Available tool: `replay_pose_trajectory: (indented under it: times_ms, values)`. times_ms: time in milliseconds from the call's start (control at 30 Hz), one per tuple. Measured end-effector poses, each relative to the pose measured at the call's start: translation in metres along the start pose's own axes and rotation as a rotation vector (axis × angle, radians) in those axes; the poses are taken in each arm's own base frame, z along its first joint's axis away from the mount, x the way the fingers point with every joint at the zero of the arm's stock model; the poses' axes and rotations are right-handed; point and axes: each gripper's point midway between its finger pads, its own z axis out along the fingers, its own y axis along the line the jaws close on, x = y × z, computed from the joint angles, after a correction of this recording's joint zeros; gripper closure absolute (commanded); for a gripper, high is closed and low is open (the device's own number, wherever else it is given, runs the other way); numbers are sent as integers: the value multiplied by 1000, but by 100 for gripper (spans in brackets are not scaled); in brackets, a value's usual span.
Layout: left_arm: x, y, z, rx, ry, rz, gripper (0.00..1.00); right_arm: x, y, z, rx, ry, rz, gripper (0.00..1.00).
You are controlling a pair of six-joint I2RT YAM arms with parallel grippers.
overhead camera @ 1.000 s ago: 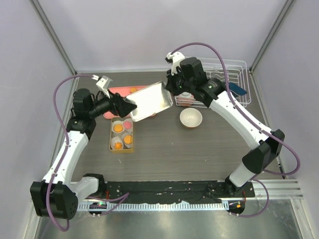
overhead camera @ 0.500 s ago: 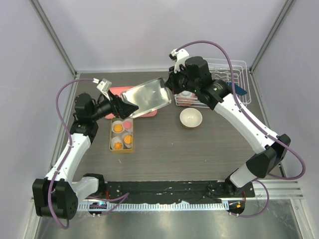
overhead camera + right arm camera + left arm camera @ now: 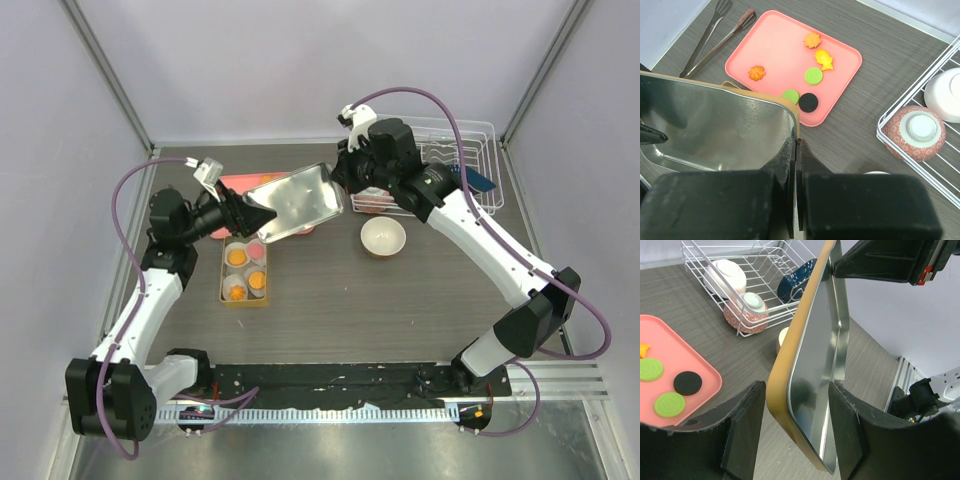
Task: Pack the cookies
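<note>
A metal lid [image 3: 295, 203] with a tan rim hangs tilted above the pink tray [image 3: 240, 181]. My right gripper [image 3: 342, 185] is shut on the lid's far right rim, seen in the right wrist view [image 3: 797, 145]. My left gripper [image 3: 262, 215] is open, its jaws straddling the lid's near left corner [image 3: 796, 400], with a gap at the left finger [image 3: 742, 432]. Loose cookies lie on the tray [image 3: 775, 45]: orange [image 3: 812, 40], green [image 3: 813, 76] and black [image 3: 808, 102]. A yellow box [image 3: 222, 275] holds paper cups with orange cookies [image 3: 237, 257].
A white wire dish rack [image 3: 470, 130] with bowls stands at the back right. A white bowl [image 3: 383, 237] sits in front of it. Metal tongs [image 3: 715, 37] lie left of the tray. A speckled bowl [image 3: 915, 131] sits upside down in the rack.
My right arm has held the lid nearly still. My left gripper has stayed at the lid's near left corner.
</note>
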Motion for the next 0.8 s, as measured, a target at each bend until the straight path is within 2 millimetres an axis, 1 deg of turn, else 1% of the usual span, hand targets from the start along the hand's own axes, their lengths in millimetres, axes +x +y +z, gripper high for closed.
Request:
replay_pose_trajectory:
  times_ms: [200, 367, 567, 600, 667, 700, 767, 800]
  values:
    - [10, 1, -2, 0, 15, -16, 43, -2, 0, -3, 0, -8, 0, 99]
    - [8, -2, -3, 5, 9, -6, 48, -8, 1, -9, -2, -26, -1, 99]
    - [8, -3, -3, 6, 7, -6, 62, -8, 2, -10, -3, -32, -2, 98]
    - [8, -3, -3, 6, 8, -5, 67, -7, 1, -9, -3, -30, -2, 94]
    - [8, -3, -4, 7, 8, -6, 73, -4, 1, -9, -3, -25, -2, 90]
    - [8, -3, -4, 7, 8, -6, 78, -4, 1, -8, -3, -24, -2, 87]
    - [8, -3, -4, 6, 8, -6, 85, -2, 1, -8, -6, -20, -2, 83]
    - [8, -2, -4, 6, 8, -2, 91, -1, 2, -7, -9, -17, -4, 81]
